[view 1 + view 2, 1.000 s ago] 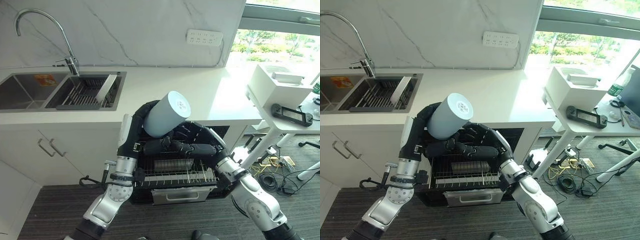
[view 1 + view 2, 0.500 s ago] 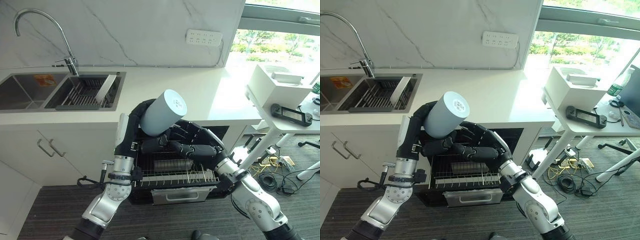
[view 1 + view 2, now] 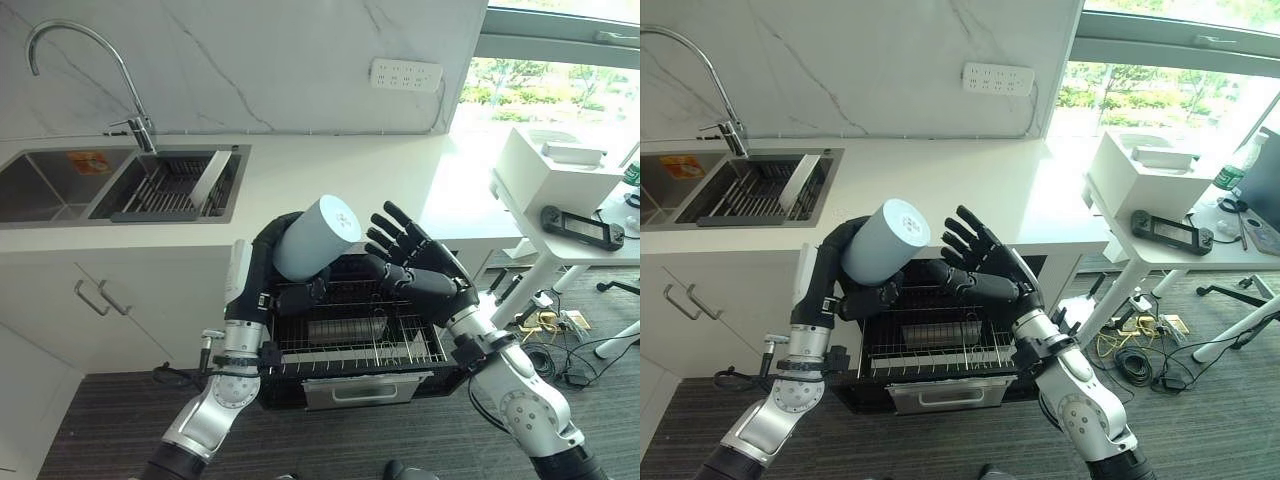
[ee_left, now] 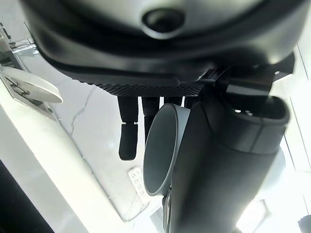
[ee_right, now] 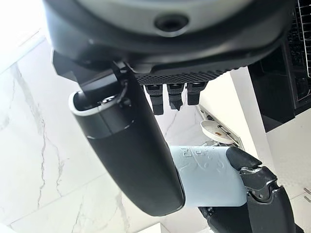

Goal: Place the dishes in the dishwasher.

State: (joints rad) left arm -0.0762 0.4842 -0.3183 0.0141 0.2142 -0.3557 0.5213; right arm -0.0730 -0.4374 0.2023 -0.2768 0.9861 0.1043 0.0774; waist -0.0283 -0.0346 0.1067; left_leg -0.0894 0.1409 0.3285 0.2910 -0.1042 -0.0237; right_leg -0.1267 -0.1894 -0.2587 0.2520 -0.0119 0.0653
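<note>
Left eye view, white counter (image 3: pixel 330 170), left hand (image 3: pixel 290 290) clasping cup (image 3: pixel 315 237), right hand (image 3: pixel 425 270) splayed

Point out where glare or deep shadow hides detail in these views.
Left eye view: daylight from the window washes out the counter at its right end, and the dishwasher is dark behind its rack. Left wrist view: the left robot hand is a dark, backlit mass round the cup.
</note>
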